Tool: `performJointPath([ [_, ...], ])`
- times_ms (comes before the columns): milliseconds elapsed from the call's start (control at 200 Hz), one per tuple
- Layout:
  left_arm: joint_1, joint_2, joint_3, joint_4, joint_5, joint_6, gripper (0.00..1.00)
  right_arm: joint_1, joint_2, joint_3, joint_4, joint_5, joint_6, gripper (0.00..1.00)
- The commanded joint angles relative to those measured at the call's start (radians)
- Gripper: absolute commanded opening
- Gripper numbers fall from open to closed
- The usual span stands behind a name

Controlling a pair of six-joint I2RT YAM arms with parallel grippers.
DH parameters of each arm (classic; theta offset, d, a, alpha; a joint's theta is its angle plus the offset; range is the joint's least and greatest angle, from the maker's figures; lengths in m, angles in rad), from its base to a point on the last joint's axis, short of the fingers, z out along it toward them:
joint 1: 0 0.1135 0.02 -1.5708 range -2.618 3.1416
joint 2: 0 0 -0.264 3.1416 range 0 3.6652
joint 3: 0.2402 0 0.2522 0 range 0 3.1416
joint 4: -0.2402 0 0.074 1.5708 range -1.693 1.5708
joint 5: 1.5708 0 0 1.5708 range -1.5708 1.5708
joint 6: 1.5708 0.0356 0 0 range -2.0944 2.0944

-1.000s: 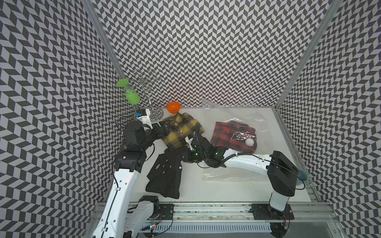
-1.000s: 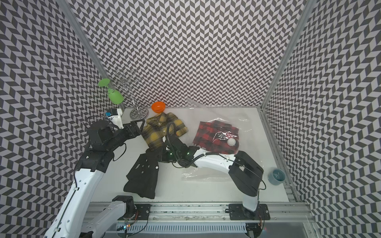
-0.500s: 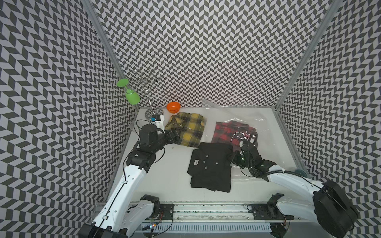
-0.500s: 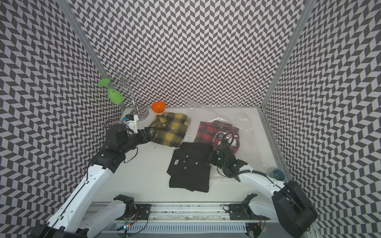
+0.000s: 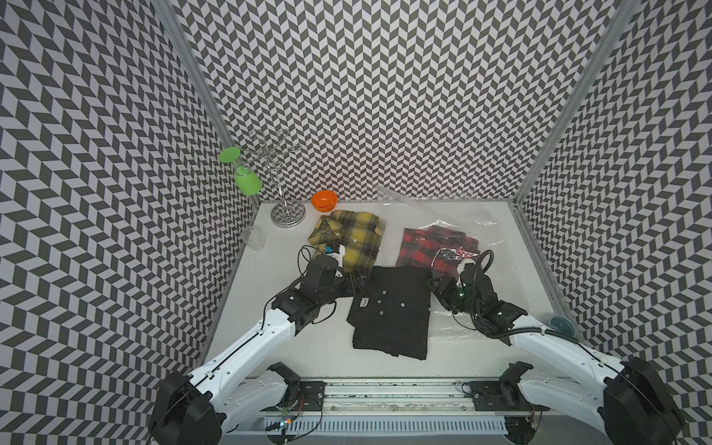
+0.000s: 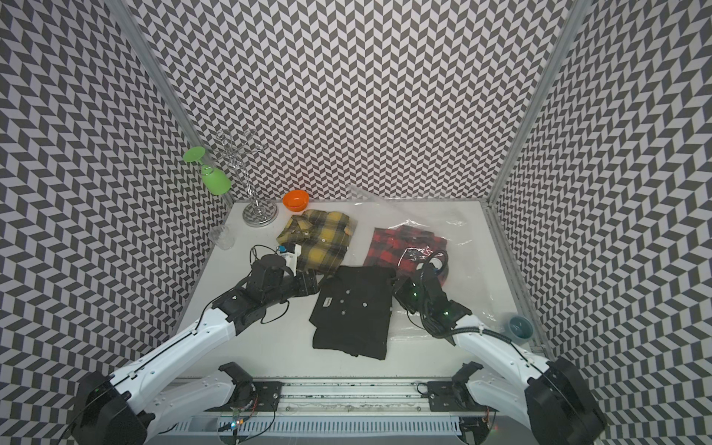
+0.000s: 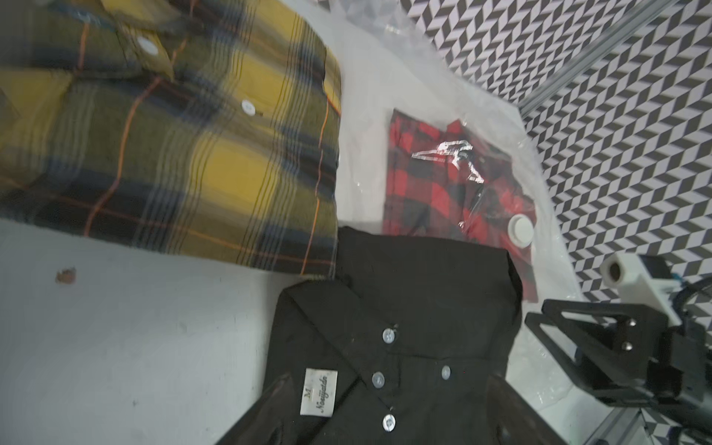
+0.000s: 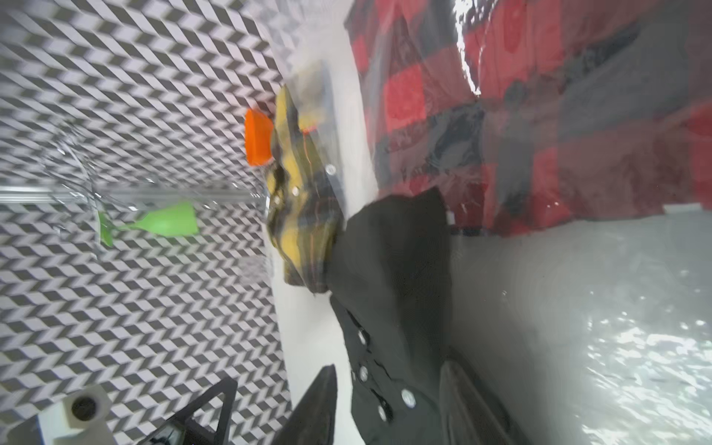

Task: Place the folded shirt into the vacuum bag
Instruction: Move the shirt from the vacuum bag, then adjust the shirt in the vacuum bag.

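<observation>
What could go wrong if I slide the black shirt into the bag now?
1. The black shirt abuts the yellow plaid shirt; sliding it may drag that one along.
2. The left gripper and right gripper are both open and neither holds the vacuum bag, so its plastic may shift or crumple.
3. The red plaid shirt already fills part of the bag; the black one may bunch against it.

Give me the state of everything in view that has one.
vacuum bag: lying flat, holding one shirt.
red plaid shirt: inside the vacuum bag.
black shirt: folded, lying partly on top of the vacuum bag.
yellow plaid shirt: folded, on the table.
left gripper: jaws open.
right gripper: jaws open.
green glass: hanging upside down on the rack.
orange bowl: upright.
</observation>
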State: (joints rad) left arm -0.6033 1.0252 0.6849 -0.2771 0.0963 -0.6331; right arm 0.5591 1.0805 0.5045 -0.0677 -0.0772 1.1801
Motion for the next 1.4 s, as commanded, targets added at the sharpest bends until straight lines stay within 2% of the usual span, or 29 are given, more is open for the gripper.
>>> performJointPath([
  [0, -0.08, -0.024, -0.053, -0.026, -0.014, -0.055, 0.79, -0.016, 0.007, 0.031, -0.208, 0.074, -0.183, 0.58],
  [110, -0.138, -0.023, -0.09, -0.048, 0.032, -0.08, 0.79, -0.05, 0.007, 0.088, -0.231, 0.078, -0.327, 0.73],
  [205, -0.177, -0.02, -0.125, -0.037, 0.079, -0.098, 0.79, -0.087, 0.09, 0.155, -0.268, -0.039, -0.43, 0.74],
  [330, -0.203, 0.0, -0.153, -0.032, 0.101, -0.111, 0.78, -0.074, 0.223, 0.165, -0.283, -0.301, -0.496, 0.72],
  [376, -0.203, -0.01, -0.147, -0.038, 0.073, -0.109, 0.78, -0.055, 0.238, 0.131, -0.256, -0.37, -0.477, 0.7],
  [466, -0.175, -0.033, -0.114, -0.06, 0.0, -0.081, 0.78, -0.012, 0.221, 0.07, -0.22, -0.409, -0.444, 0.69],
  [616, -0.1, 0.008, -0.072, -0.07, 0.022, -0.02, 0.79, 0.008, 0.216, 0.037, -0.207, -0.492, -0.407, 0.67],
  [756, -0.079, 0.028, -0.061, -0.051, 0.028, -0.005, 0.79, 0.023, 0.269, -0.013, -0.076, -0.581, -0.341, 0.62],
  [841, -0.061, 0.019, -0.044, -0.061, 0.028, 0.002, 0.79, 0.033, 0.303, -0.064, 0.075, -0.664, -0.244, 0.49],
  [926, -0.032, -0.004, -0.029, -0.084, 0.019, 0.017, 0.79, 0.075, 0.301, -0.104, 0.273, -0.721, -0.073, 0.33],
  [986, 0.008, -0.02, -0.017, -0.095, 0.014, 0.043, 0.8, 0.109, 0.3, -0.096, 0.397, -0.708, 0.035, 0.24],
  [1092, 0.12, -0.022, 0.044, -0.12, 0.026, 0.11, 0.8, 0.168, 0.329, -0.05, 0.576, -0.615, 0.209, 0.16],
  [1197, 0.199, -0.006, 0.137, -0.139, 0.03, 0.158, 0.8, 0.249, 0.394, -0.015, 0.753, -0.429, 0.4, 0.05],
  [1267, 0.231, 0.007, 0.194, -0.142, 0.033, 0.176, 0.8, 0.327, 0.447, -0.015, 0.874, -0.258, 0.564, 0.03],
  [1332, 0.263, 0.026, 0.244, -0.154, 0.033, 0.2, 0.8, 0.412, 0.494, 0.016, 0.902, -0.104, 0.668, 0.06],
  [1397, 0.303, 0.042, 0.286, -0.173, 0.035, 0.221, 0.8, 0.476, 0.552, 0.12, 0.811, -0.06, 0.672, 0.22],
])
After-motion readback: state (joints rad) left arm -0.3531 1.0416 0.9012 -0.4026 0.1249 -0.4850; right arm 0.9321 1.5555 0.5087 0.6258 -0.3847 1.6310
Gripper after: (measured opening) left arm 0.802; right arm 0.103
